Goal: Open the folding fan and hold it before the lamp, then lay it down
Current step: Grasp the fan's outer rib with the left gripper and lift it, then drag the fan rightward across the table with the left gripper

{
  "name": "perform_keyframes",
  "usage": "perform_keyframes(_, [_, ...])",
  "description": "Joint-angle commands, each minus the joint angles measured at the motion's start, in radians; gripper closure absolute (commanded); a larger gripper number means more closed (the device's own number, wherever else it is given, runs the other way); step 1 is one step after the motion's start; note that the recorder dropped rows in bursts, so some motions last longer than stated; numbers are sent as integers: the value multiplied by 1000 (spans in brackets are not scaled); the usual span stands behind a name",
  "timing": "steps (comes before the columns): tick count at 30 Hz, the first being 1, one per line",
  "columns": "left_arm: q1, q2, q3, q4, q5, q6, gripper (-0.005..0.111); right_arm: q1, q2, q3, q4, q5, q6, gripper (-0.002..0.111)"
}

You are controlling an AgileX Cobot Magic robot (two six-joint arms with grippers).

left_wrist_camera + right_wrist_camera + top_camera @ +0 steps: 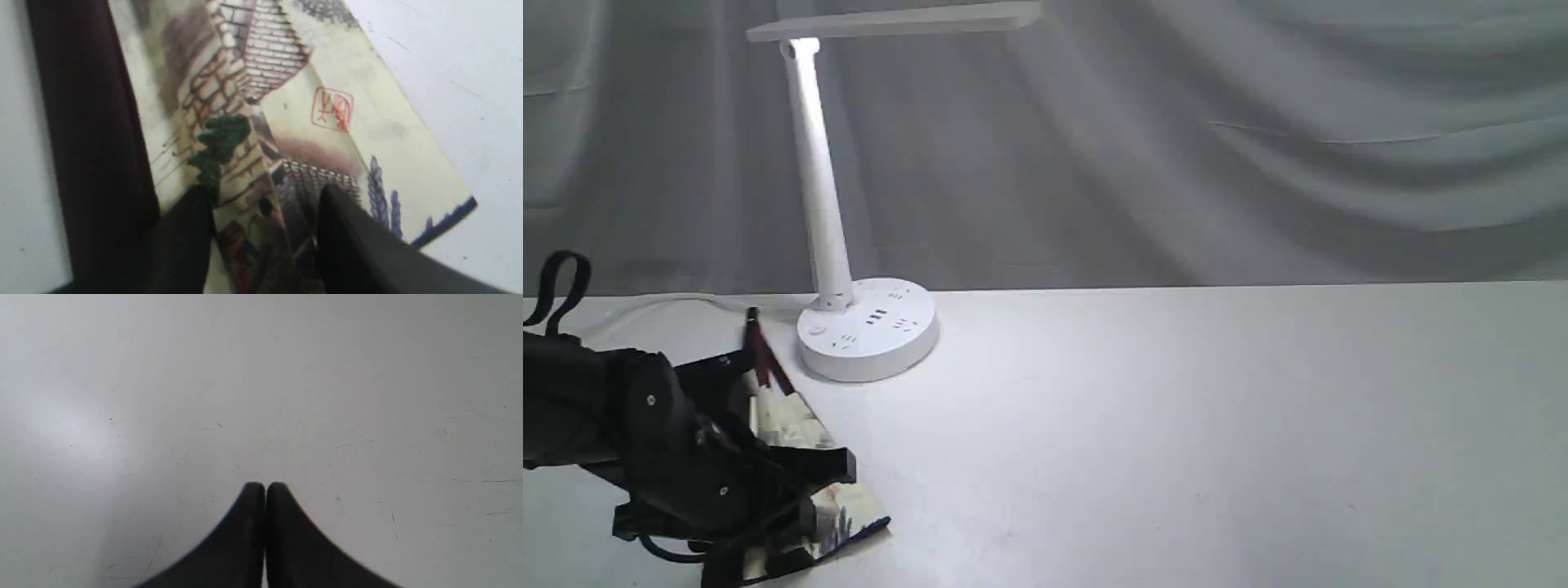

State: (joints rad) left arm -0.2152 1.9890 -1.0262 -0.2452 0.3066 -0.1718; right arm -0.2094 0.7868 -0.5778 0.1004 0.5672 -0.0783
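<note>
Left hand (265, 192) is low over the bench (1176, 457), front left. Its fingers (351, 237) stand apart, part-way open, straddling raised pleats of the fan (367, 134); whether they pinch the paper cannot be told. The fan lies on the bench under the hand, only partly spread, painted side up: brick houses, green tree, red seal, blue rim. Its maroon ribs (761, 359) run from the hand toward the lamp (821, 204) and end near the round base, not touching it. Right hand (265, 486) is closed tight, holding nothing, over the bench. The lamp stands upright behind the fan, flat head horizontal. Grey cloth (1258, 147) hangs at the back.
</note>
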Motion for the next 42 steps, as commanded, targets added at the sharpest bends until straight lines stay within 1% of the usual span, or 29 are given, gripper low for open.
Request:
perform_keyframes(1, [-34, 2, 0, -29, 44, -6, 79, 0, 0, 0, 5, -12, -3, 108])
perform_keyframes(6, [-57, 1, 0, -114, 92, -6, 79, 0, 0, 0, 5, -12, -3, 108])
perform_keyframes(12, [-57, 1, 0, -186, 184, -8, 79, 0, 0, 0, 5, -12, -3, 108])
perform_keyframes(19, [-57, 1, 0, -407, 274, 0, 79, 0, 0, 0, 5, -11, -1, 108])
perform_keyframes(25, [-57, 1, 0, -452, 371, 19, 79, 0, 0, 0, 5, -11, -1, 108])
perform_keyframes(29, [-57, 1, 0, -544, 425, 21, 79, 0, 0, 0, 5, -11, -1, 108])
perform_keyframes(33, [-73, 1, 0, -631, 436, 49, 79, 0, 0, 0, 5, -11, -3, 108])
perform_keyframes(36, [-113, 1, 0, -683, 414, 66, 79, 0, 0, 0, 5, -11, -3, 108])
perform_keyframes(39, [-152, 1, 0, -768, 371, 140, 79, 0, 0, 0, 5, -11, -3, 108])
perform_keyframes(42, [-174, 1, -2, -858, 348, 200, 79, 0, 0, 0, 5, -9, -3, 108])
